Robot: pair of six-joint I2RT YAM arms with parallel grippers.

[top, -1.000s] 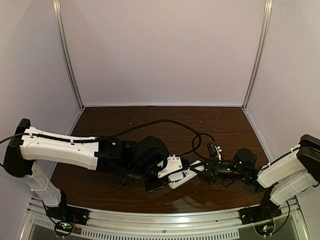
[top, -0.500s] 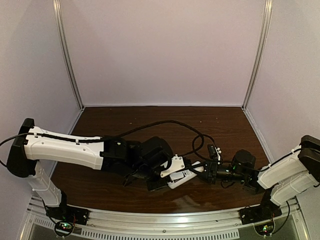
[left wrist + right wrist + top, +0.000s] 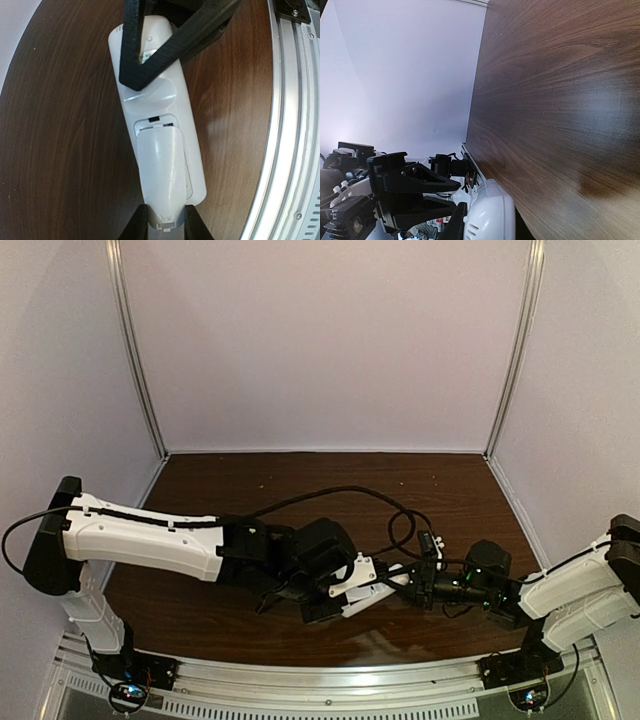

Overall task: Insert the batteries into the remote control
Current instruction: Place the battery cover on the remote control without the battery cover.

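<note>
The remote control (image 3: 152, 102) is a slim white bar held back-up above the dark wood table, also seen in the top view (image 3: 372, 594). My left gripper (image 3: 162, 223) is shut on the plain white cover piece (image 3: 160, 170), which lies over the remote's near end. My right gripper (image 3: 145, 55) is shut on the remote's far end. In the right wrist view the remote's rounded end (image 3: 490, 210) sits between that gripper's fingers (image 3: 454, 225). From above, the left gripper (image 3: 335, 605) and right gripper (image 3: 405, 585) meet at the remote. The batteries are out of view.
A ribbed aluminium rail (image 3: 320, 680) runs along the table's near edge, close beside the remote in the left wrist view (image 3: 290, 125). Black cables (image 3: 340, 490) loop over the table behind the grippers. Pale walls enclose the back and sides.
My left arm has reached further right, toward the right gripper, with the cover piece in it. The remote and right gripper have shifted only slightly.
</note>
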